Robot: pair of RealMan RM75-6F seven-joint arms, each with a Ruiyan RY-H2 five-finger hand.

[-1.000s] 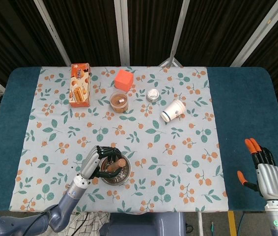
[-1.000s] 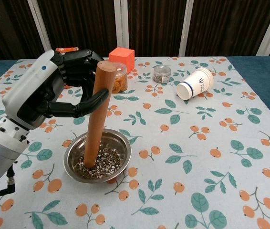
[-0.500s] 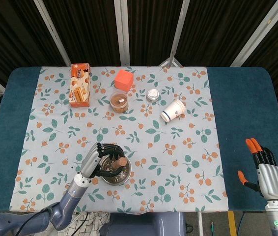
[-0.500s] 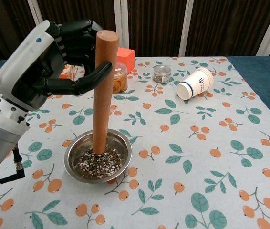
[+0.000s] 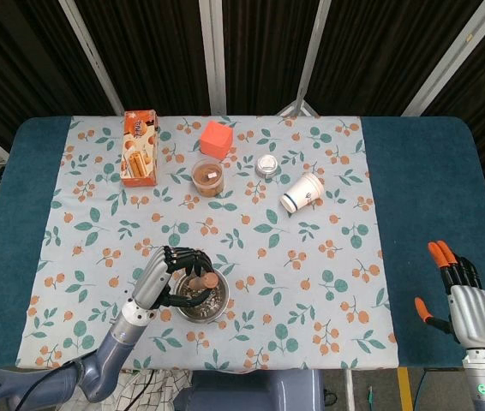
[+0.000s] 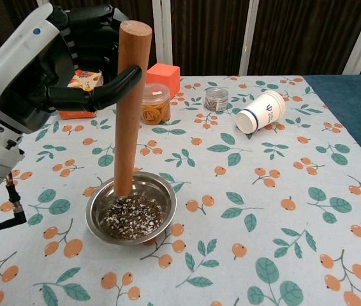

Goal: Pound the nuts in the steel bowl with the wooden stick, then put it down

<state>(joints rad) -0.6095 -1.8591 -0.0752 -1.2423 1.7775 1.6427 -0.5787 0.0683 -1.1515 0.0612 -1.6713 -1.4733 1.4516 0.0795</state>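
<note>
My left hand (image 6: pixel 46 70) grips the wooden stick (image 6: pixel 128 108) near its top and holds it almost upright. The stick's lower end hangs over the middle of the steel bowl (image 6: pixel 164 194), above the crushed nuts (image 6: pixel 129 218). In the head view the left hand (image 5: pixel 158 276) covers part of the stick (image 5: pixel 201 280) and the left side of the bowl (image 5: pixel 217 310). My right hand (image 5: pixel 467 300) hovers over the table's near right edge, fingers apart, holding nothing.
Along the far side of the cloth stand a snack box (image 5: pixel 140 147), an orange cube (image 5: pixel 216 137), a jar of orange coils, a small tin (image 5: pixel 266 166) and a paper cup lying on its side (image 5: pixel 302 193).
My left hand has lifted the stick. A second ago its tip stood in the crushed nuts; now it hangs raised above them near the bowl's middle. The right hand stayed still.
</note>
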